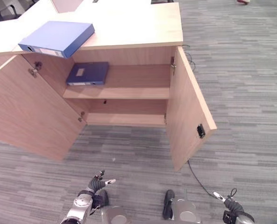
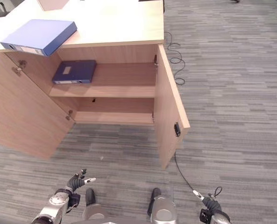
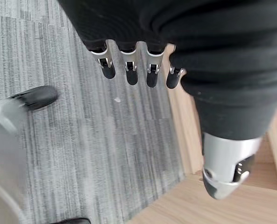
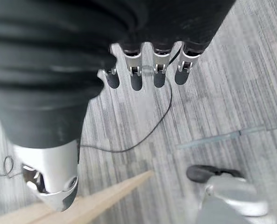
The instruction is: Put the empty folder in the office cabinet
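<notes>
Folder (image 1: pixel 58 38) on top, cabinet (image 1: pixel 129 81) wide open beneath it: that is the layout from where I stand. The light blue box folder lies flat on the cabinet's top board, near its left front corner, its long axis running roughly left to right with the right end nearer the front, and one corner juts slightly past the edge. A second, darker blue folder (image 1: pixel 87 73) already lies flat on the left part of the upper shelf (image 1: pixel 138 91), directly below the first.

Both doors are swung out, the left door (image 1: pixel 26 112) toward the robot's left and the right door (image 1: pixel 187 109) standing nearly edge-on toward it. Both hands hang low, well apart from the cabinet and well below the top board. The left hand (image 1: pixel 97 183) has its fingers straight and spread, thumb apart, holding nothing; the right hand (image 1: pixel 231 204) is likewise relaxed and empty, fingers extended over the carpet.

The folder sits up and to the left of both hands, so I would judge the left hand nearer to it. The right hand would have to reach around the right door. The free stretch of shelf beside the dark folder looks like the natural spot.
</notes>
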Controlling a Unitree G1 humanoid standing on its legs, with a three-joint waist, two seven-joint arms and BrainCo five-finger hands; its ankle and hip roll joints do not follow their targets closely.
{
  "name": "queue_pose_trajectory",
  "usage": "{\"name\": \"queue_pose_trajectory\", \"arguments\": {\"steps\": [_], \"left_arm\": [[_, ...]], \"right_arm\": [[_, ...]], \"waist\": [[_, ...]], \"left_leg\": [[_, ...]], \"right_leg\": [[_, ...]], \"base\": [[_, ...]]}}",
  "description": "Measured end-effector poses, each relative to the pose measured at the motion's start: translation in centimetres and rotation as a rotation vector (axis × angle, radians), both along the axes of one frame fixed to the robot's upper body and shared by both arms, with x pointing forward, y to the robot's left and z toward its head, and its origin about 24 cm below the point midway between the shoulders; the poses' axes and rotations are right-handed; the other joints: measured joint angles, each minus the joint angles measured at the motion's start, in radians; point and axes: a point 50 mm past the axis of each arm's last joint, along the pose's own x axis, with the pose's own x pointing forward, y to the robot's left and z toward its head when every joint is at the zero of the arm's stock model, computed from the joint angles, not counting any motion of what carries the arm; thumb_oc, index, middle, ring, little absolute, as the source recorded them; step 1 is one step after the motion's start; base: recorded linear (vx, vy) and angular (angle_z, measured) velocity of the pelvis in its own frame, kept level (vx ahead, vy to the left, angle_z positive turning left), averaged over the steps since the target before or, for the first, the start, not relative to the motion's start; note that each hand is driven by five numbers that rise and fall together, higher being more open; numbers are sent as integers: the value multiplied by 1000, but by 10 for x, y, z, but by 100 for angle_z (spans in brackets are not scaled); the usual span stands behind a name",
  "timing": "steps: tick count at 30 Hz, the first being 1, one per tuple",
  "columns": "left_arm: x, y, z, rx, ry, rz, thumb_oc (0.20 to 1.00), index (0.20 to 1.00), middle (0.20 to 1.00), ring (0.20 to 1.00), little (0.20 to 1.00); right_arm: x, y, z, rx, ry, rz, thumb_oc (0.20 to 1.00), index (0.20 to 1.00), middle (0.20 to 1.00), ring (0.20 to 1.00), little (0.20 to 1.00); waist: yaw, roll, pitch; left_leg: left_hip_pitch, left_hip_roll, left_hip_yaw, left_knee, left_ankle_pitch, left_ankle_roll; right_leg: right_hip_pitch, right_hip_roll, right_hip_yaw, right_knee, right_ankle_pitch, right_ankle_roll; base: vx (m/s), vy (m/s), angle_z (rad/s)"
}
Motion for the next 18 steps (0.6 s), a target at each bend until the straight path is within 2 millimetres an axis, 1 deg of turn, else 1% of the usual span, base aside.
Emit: {"name": "queue_pose_trajectory", "arguments": {"steps": [1,2,3,4,5,6,7,8,9,10,11,12,13,14,15,16,17,18], "left_arm": [[-1,0,-1,-1,4,0,1000,1000,1000,1000,1000],[-2,-3,-2,-8,11,2,1000,1000,1000,1000,1000],[-2,-4,-3,-10,11,3,1000,1000,1000,1000,1000],[-1,-8,-4,-20,16,2,1000,1000,1000,1000,1000],[-3,-9,-5,-25,22,3,1000,1000,1000,1000,1000],[-7,-5,-6,-14,27,6,1000,1000,1000,1000,1000],[-4,10,-1,31,23,6,1000,1000,1000,1000,1000],[-3,22,3,68,24,-3,1000,1000,1000,1000,1000],[-3,27,5,86,25,-12,1000,1000,1000,1000,1000],[1,33,9,105,10,-15,1000,1000,1000,1000,1000],[2,33,11,110,4,-26,1000,1000,1000,1000,1000],[4,41,15,133,-6,-29,1000,1000,1000,1000,1000],[4,41,17,136,-14,-40,1000,1000,1000,1000,1000],[3,37,18,122,-27,-49,1000,1000,1000,1000,1000],[6,31,18,106,-41,-54,1000,1000,1000,1000,1000],[6,31,18,106,-41,-54,1000,1000,1000,1000,1000],[16,30,25,98,-87,-47,1000,1000,1000,1000,1000],[19,28,26,92,-97,-47,1000,1000,1000,1000,1000]], "right_arm": [[4,0,1,-1,-9,4,1000,1000,1000,1000,1000],[1,-1,1,-5,-2,1,1000,1000,1000,1000,1000],[-2,-4,1,-14,10,4,1000,1000,1000,1000,1000],[-5,-7,1,-17,17,-1,1000,1000,1000,1000,1000],[-10,-12,2,-29,36,-10,1000,1000,1000,1000,1000],[-13,-10,0,-23,48,-5,1000,1000,1000,1000,1000],[-15,9,-9,37,45,-22,1000,1000,1000,1000,1000],[-26,22,-16,72,78,-29,1000,1000,1000,1000,1000],[-27,27,-18,85,81,-29,1000,1000,1000,1000,1000],[-22,38,-21,114,70,-17,1000,1000,1000,1000,1000],[-18,42,-22,127,59,-11,1000,1000,1000,1000,1000],[-17,46,-23,139,57,-11,1000,1000,1000,1000,1000],[-13,48,-22,141,44,-8,1000,1000,1000,1000,1000],[-3,46,-19,129,11,-1,1000,1000,1000,1000,1000],[-2,45,-18,126,12,6,1000,1000,1000,1000,1000],[-2,45,-18,126,12,6,1000,1000,1000,1000,1000],[4,52,-19,143,5,22,1000,1000,1000,1000,1000],[2,52,-19,143,8,16,1000,1000,1000,1000,1000]], "waist": [[1,13,-6],[0,8,-6],[0,23,-15],[0,30,-19],[4,54,-37],[6,32,-36],[2,-46,-40],[8,-91,-65],[22,-91,-66],[33,-93,-66],[35,-94,-65],[35,-109,-71],[41,-105,-66],[52,-77,-51],[36,-58,-43],[36,-58,-43],[43,-49,-33],[31,-47,-28]], "left_leg": [[-3,-2,2,12,-3,12],[-19,3,-11,36,-12,15],[-21,-1,-11,55,-27,43],[-45,-1,-21,97,-37,49],[-42,-5,-23,117,-51,72],[-43,-31,-18,140,-16,-27],[-66,-122,-2,221,-78,9],[-92,-163,25,284,-118,26],[-104,-172,36,319,-148,37],[-113,-182,62,339,-163,77],[-106,-192,82,337,-166,84],[-106,-210,103,368,-178,103],[-94,-210,141,375,-188,119],[-68,-200,191,355,-189,135],[-51,-214,207,344,-206,164],[-51,-214,207,344,-206,164],[-8,-232,254,262,-175,185],[1,-250,254,243,-177,202]], "right_leg": [[-4,-11,5,19,-3,5],[-12,-47,20,53,-19,46],[-16,-63,33,75,-26,61],[-10,-92,44,84,-31,100],[-4,-117,57,94,-24,132],[-9,-155,88,117,-27,136],[14,-247,108,91,-22,150],[49,-273,127,-2,44,121],[54,-288,130,-29,114,141],[46,-302,137,-55,225,122],[38,-324,136,-37,255,117],[38,-337,124,-48,351,117],[29,-343,76,-52,406,85],[17,-368,-18,-71,526,-6],[12,-366,-40,-37,533,16],[12,-366,-40,-37,533,16],[-60,-342,-37,136,377,82],[-65,-308,-40,157,336,92]], "base": [[372,494,-32],[385,497,-20],[279,337,-12],[369,464,-10],[245,312,-7],[441,565,18],[273,386,34],[320,513,27],[210,464,-9],[189,487,-22],[170,509,-17],[82,303,-30],[98,543,-64],[94,577,-64],[94,578,-44],[78,480,-37],[70,354,-34],[100,436,-57]]}}
